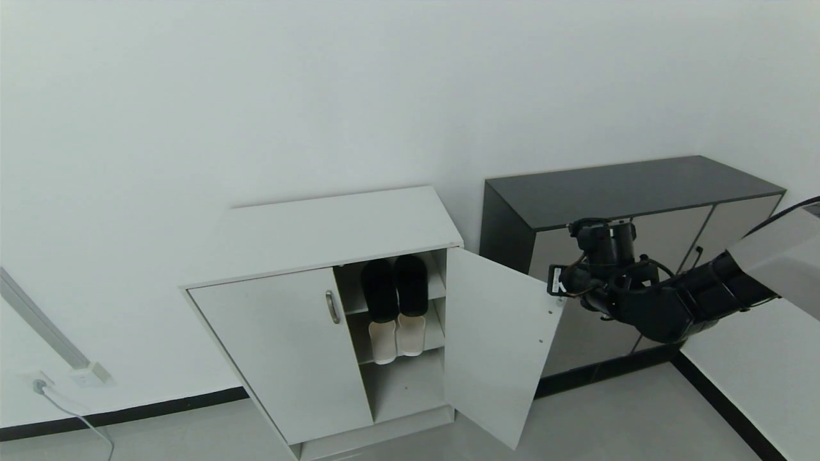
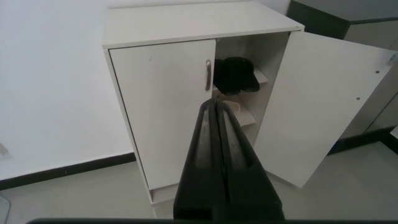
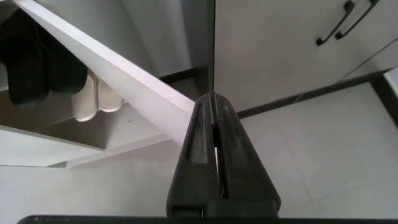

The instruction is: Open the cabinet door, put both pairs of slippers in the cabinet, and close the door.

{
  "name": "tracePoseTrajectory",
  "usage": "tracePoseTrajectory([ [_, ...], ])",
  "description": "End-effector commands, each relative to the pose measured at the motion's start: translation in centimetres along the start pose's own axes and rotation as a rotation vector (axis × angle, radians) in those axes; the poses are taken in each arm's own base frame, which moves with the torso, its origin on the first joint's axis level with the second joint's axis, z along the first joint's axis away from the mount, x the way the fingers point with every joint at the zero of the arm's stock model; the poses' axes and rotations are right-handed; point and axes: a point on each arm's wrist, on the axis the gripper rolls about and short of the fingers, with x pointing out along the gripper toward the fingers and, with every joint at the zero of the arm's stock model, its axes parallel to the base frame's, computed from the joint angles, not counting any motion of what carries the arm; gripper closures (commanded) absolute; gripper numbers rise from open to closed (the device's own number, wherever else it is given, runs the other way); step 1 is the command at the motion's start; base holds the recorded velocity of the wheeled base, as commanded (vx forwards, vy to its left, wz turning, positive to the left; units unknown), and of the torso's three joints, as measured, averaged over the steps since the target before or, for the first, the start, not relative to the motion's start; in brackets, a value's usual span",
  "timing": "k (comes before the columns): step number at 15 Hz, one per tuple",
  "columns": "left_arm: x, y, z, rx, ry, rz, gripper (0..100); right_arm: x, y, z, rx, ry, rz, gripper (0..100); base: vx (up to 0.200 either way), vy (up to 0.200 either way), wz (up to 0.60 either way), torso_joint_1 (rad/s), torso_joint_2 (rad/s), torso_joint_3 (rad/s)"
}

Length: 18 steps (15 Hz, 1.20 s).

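We see the white cabinet (image 1: 333, 227) by the far wall. Its right door (image 1: 496, 333) hangs wide open and its left door (image 1: 275, 358) is shut. Both pairs are inside: the black slippers (image 1: 395, 288) sit on the top shelf (image 1: 437, 293), and the white slippers (image 1: 397, 336) sit on the next shelf (image 1: 435, 342) just below. So we think 2 of the 3 jobs are done, and the step in hand is the last 1, closing the door. The right claw (image 3: 215, 98) is up by the top of the open door's free edge, on the door's outer side, between the door and the dark cabinet (image 1: 628, 186) to the right. Its 2 fingers (image 3: 202, 137) are pressed together with nothing between them. It is right at the door's edge, but we cannot tell if it touches it. The left claw (image 2: 215, 106) is on the near side, back from the cabinet, facing the left door and its handle (image 1: 332, 307), and it is pressed together too, holding nothing. Next, we think the right claw needs to push on the outer side of the door and swing it round to the left until it lies flat beside the left door. The push should be slow and follow the door's curve, so the claw does not slip off the thin edge. The white slippers reach near their shelf's front, so we watch for a bump there.
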Motion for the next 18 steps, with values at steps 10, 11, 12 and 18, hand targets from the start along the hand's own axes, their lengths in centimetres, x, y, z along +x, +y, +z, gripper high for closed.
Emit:
tracePoseTrajectory([
  [10,0.0,0.0,0.0,0.0,0.001,0.001,100,3.5,-1.9,-0.8,0.06,0.038,0.007,100,0.0,0.0,0.0,0.0,0.0,0.0],
  [11,0.0,0.0,0.0,0.0,0.001,0.001,100,3.5,-1.9,-0.8,0.06,0.04,0.006,100,0.0,0.0,0.0,0.0,0.0,0.0],
  [12,0.0,0.0,0.0,0.0,0.002,0.001,100,3.5,-1.8,-0.9,0.059,0.042,0.007,100,0.0,0.0,0.0,0.0,0.0,0.0],
  [18,0.0,0.0,0.0,0.0,0.001,0.001,100,1.7,-0.4,-1.1,0.034,0.068,0.041,100,0.0,0.0,0.0,0.0,0.0,0.0],
])
